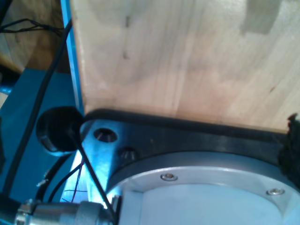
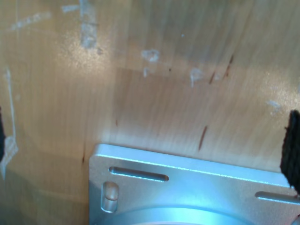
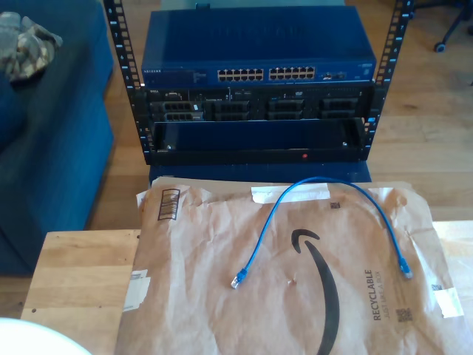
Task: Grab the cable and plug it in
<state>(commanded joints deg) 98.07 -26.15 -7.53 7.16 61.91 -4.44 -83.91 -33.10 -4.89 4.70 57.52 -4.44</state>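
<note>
The thin blue cable [image 3: 318, 180] lies in an arch on a brown paper mailer [image 3: 295, 310], untouched. One clear plug [image 3: 236, 282] rests near the mailer's middle and the other [image 3: 406, 273] toward the exterior view's right. Behind it stands a rack holding a blue network switch [image 3: 259, 44] with a row of ports [image 3: 273, 74] facing the camera. The first wrist view looks down on a wooden board [image 1: 187, 56] and a round metal arm base [image 1: 211, 197]. The second wrist view looks at wood [image 2: 140, 93] and an aluminium plate [image 2: 187, 187]. A dark sliver [image 2: 291, 147] may be a finger.
The mailer covers a wooden table [image 3: 81, 274]. Darker rack units [image 3: 259, 107] sit under the switch. A blue sofa [image 3: 44, 148] fills the exterior view's left. Black robot cables [image 1: 37, 103] run past the board's edge. A white rounded object [image 3: 29, 340] sits at the exterior view's lower left corner.
</note>
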